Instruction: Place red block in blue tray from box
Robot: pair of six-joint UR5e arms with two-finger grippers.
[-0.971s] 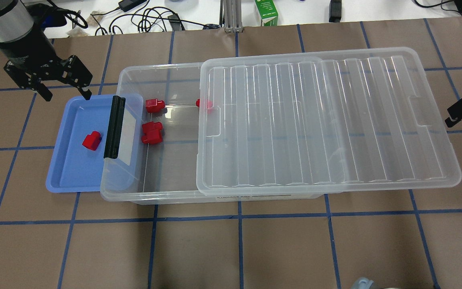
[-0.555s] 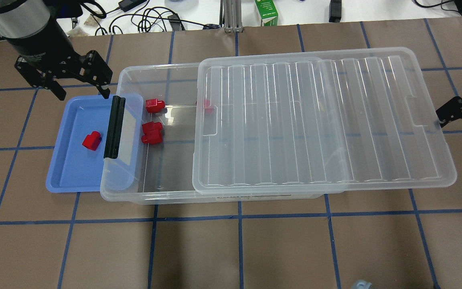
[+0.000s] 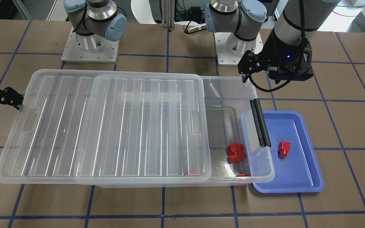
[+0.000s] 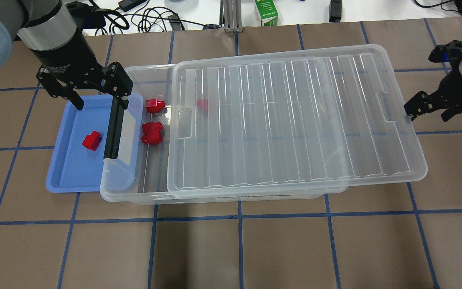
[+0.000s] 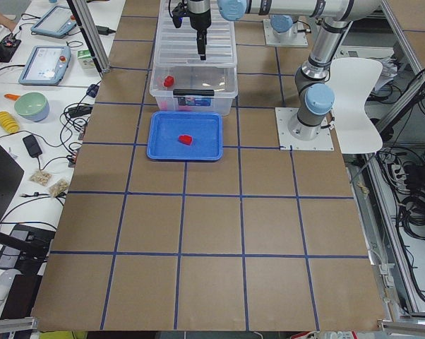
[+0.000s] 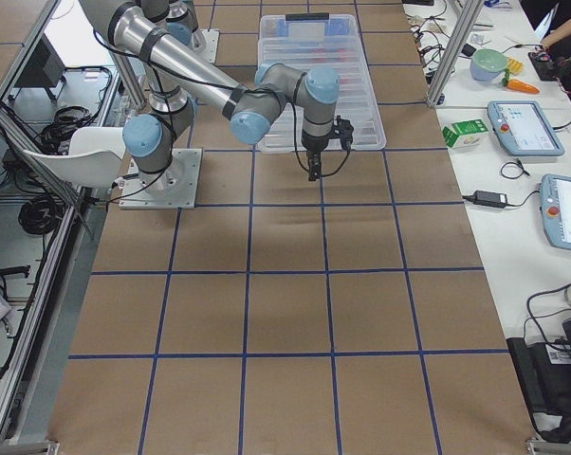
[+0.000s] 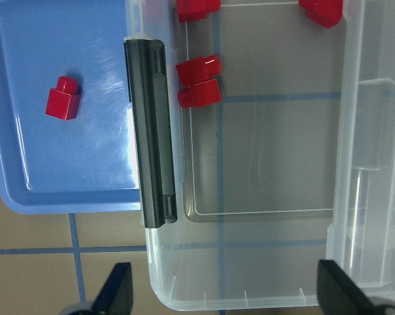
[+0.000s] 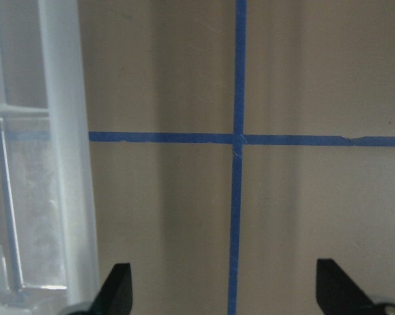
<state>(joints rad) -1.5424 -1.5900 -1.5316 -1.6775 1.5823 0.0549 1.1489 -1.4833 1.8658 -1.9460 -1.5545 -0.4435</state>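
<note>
Red block [image 4: 91, 140]: it is lying in the blue tray [image 4: 60, 176], beside the latch bar [image 4: 112, 132], so the placing is looking done to you.
Left tool [image 4: 100, 105]: it is hanging wide and empty over the tray's far rim and the box [image 4: 134, 197] end. If it drops here, you are risking a finger striking the latch and shoving the box against the tray.
Lid [image 4: 295, 120]: it is sitting askew, and a crooked push is risking a jam.
Right tool [image 4: 429, 113]: it is gaping wide and empty at the lid's edge.
</note>
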